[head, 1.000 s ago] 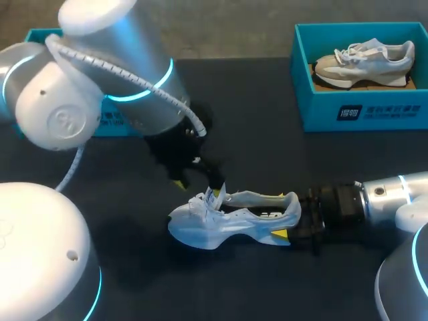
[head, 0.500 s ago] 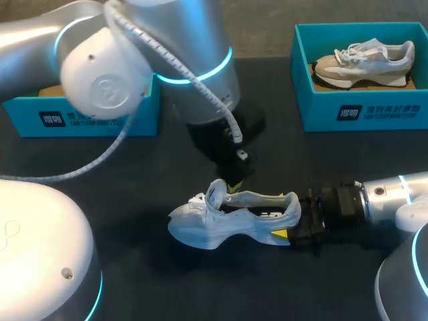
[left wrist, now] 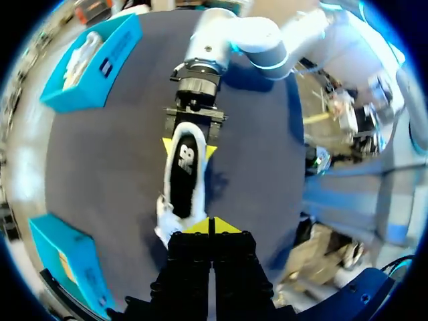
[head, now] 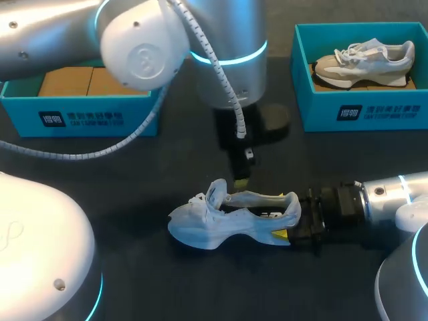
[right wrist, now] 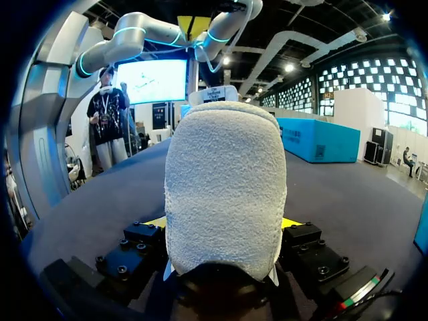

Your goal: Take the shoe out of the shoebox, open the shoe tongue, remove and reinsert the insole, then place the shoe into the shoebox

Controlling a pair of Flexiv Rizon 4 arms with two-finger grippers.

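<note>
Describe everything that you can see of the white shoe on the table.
The white shoe is a fabric sneaker with a white sole. It stands upright on the dark table, toe toward my left. Its tongue and laces stick up; a dark insole lies inside. The right gripper is shut on its heel; the left gripper, shut, hangs just above.

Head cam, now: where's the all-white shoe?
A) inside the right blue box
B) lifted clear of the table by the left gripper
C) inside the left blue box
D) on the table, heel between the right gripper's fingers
D: the white shoe sits on the table, with the right gripper clamped on its heel from both sides. The left gripper is shut above the shoe's opening.
</note>
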